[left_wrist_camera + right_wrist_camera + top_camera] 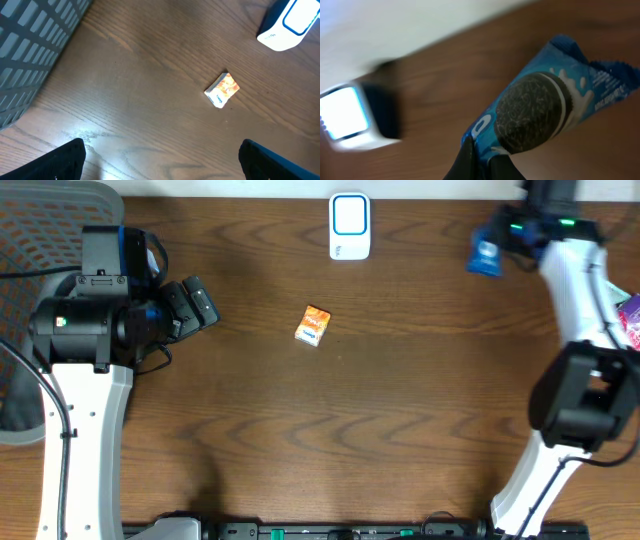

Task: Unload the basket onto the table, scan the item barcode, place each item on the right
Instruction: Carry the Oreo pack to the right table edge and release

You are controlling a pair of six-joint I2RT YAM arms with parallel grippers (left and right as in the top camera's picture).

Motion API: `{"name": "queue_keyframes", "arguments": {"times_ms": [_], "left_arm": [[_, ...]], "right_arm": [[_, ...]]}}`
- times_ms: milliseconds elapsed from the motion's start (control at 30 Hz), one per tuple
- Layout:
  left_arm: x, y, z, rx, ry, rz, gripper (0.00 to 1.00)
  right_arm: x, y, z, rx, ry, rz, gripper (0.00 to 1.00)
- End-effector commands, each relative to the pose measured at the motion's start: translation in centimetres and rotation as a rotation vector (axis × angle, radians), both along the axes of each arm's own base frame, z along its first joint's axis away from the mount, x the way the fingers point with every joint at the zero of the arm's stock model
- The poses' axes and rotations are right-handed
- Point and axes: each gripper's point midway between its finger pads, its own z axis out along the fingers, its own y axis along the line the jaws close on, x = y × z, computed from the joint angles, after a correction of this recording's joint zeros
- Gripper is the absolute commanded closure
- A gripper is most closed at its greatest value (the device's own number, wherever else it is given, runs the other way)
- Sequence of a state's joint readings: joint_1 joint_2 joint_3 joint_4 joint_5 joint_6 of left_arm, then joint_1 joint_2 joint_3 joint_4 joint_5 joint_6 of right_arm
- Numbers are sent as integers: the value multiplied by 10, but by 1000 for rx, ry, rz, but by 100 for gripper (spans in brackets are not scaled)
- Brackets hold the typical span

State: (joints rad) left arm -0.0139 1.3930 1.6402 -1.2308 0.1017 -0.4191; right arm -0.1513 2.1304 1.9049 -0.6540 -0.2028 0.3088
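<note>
My right arm reaches to the far right of the tabletop (400, 430), pincer (482, 162) clamped on the cookie packet (540, 110), right of the scanner (349, 226). Left arm sits bent, its pincer (205, 305) wide open and empty.

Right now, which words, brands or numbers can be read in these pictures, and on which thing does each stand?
"O": on the blue cookie packet; rest hidden, small print blurred.
Grey print on the white scanner: too small.
Print on the orange packet: too small.

Wooden table (400, 400) bears orange packet (313, 326) and white scanner (350, 226).
</note>
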Motion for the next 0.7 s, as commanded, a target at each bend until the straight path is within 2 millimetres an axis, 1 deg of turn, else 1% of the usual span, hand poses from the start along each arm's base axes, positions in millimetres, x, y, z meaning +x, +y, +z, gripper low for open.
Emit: {"name": "queue_keyframes", "arguments": {"times_ms": [0, 100, 233, 300, 367, 400, 433, 467, 500, 533, 567, 600, 667], "left_arm": [[-1, 2, 0, 7, 1, 5, 2], [-1, 2, 0, 7, 1, 5, 2], [-1, 2, 0, 7, 1, 5, 2], [-1, 2, 0, 7, 1, 5, 2], [-1, 2, 0, 7, 1, 5, 2], [-1, 2, 0, 7, 1, 5, 2], [-1, 2, 0, 7, 1, 5, 2], [-1, 2, 0, 7, 1, 5, 2], [-1, 2, 0, 7, 1, 5, 2], [-1, 2, 0, 7, 1, 5, 2], [-1, 2, 0, 7, 1, 5, 2], [-1, 2, 0, 7, 1, 5, 2], [-1, 2, 0, 7, 1, 5, 2]], "right_arm": [[-23, -77, 16, -103, 25, -148, 99], [-38, -112, 9, -154, 59, -139, 99], [-49, -144, 8, -212, 71, -138, 99], [-55, -162, 8, -245, 82, -183, 99], [-64, -185, 9, -304, 102, -251, 99], [-73, -205, 11, -356, 123, -311, 93], [-77, -214, 11, -376, 134, -338, 89], [-82, -222, 12, -393, 145, -362, 81], [-86, -228, 12, -400, 152, -378, 69], [-89, -232, 11, -399, 158, -387, 48], [-93, -236, 11, -394, 163, -394, 35], [-95, -237, 9, -387, 168, -393, 31], [-99, -238, 6, -369, 180, -391, 28]]}}
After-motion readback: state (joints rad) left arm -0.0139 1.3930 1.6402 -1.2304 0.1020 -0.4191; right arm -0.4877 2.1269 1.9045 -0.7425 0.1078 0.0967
